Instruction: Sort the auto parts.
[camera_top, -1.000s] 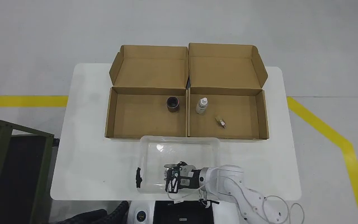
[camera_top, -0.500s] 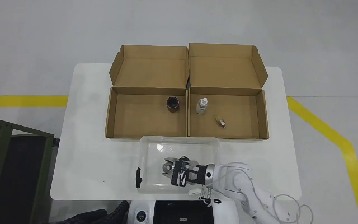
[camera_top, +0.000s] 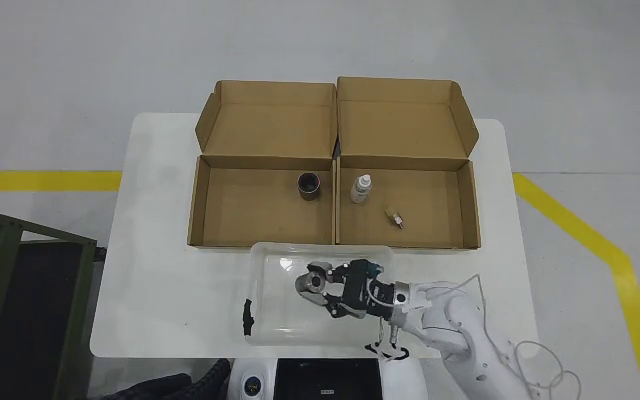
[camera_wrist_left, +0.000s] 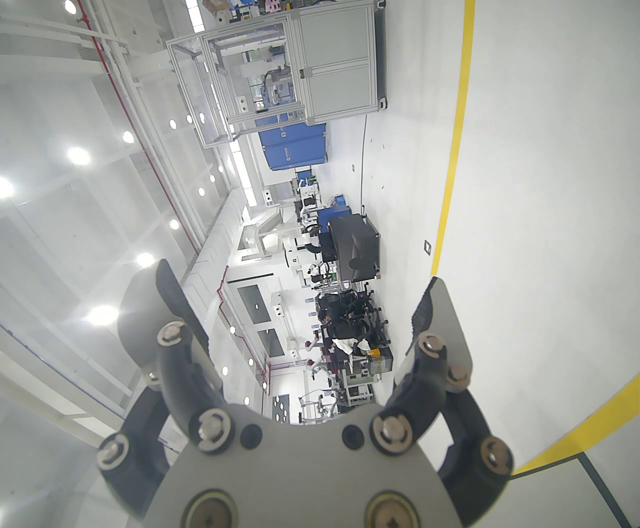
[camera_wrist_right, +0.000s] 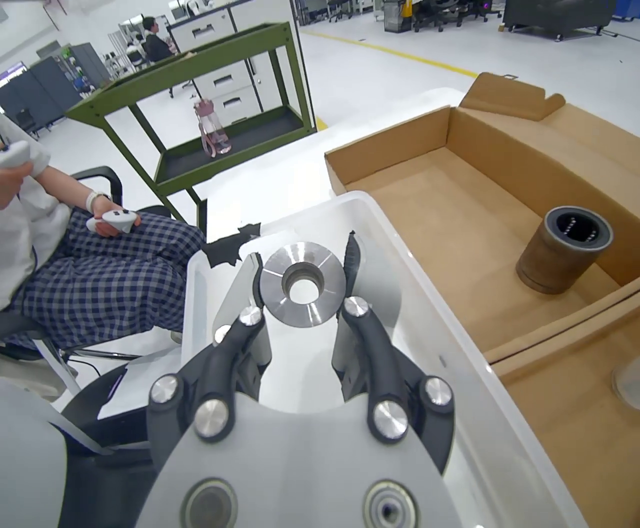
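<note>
While gripping flat metal ring (camera_wrist_right: 278, 294) | right end effector (camera_wrist_right: 303, 260) over clear tray (camera_top: 272, 262) | left end effector (camera_wrist_left: 299, 274) wide, empty

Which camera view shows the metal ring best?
The right wrist view: the metal ring faces the camera, centre hole clear, held in the right end effector. The top view shows it small, over the clear bin. The left wrist view faces the hall.
</note>
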